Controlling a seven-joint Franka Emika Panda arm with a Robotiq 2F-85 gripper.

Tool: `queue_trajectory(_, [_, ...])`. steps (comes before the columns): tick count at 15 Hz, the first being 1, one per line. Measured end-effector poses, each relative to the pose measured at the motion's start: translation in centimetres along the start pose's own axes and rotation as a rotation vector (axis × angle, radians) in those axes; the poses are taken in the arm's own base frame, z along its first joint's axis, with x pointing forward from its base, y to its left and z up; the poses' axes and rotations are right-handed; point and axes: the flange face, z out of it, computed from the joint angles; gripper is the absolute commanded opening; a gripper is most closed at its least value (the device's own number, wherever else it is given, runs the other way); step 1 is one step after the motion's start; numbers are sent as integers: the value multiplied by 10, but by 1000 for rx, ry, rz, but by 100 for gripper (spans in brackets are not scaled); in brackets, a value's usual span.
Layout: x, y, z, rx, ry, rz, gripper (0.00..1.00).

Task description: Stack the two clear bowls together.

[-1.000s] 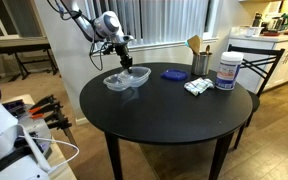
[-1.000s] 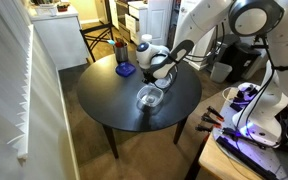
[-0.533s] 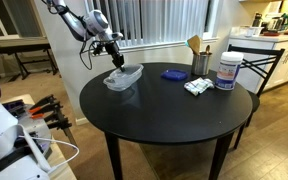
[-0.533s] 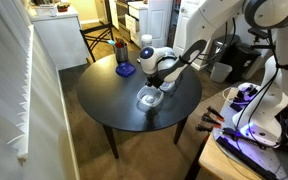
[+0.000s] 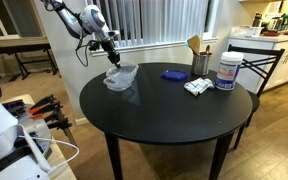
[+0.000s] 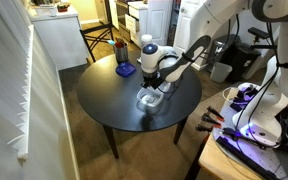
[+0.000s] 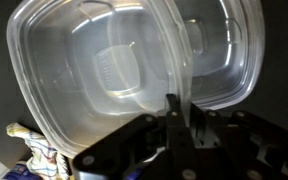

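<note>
The tool was clamped on the rim of one clear bowl and held it tilted (one side higher than the other) over the second clear bowl. This one lay on the far left part of the round black table. In the wrist view the fingers pinched the rim, and the two bowls overlapped. A blue object lay well apart, to the right.

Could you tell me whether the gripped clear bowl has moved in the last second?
Yes. In an exterior view the gripped bowl has shifted away from the blue object and now hangs tilted over the other clear bowl.
</note>
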Motion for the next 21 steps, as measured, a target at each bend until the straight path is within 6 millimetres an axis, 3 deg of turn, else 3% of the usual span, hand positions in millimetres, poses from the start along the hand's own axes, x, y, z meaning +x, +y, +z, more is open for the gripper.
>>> queue_trajectory(8, [4,-15,-7,191,-36,47,1])
queue_trajectory(9, [4,-16,-7,204,-47,52,31])
queue_trajectory(11, [3,-16,-5,228,-71,67,36])
queue_trajectory(21, [3,1,11,165,-69,46,99])
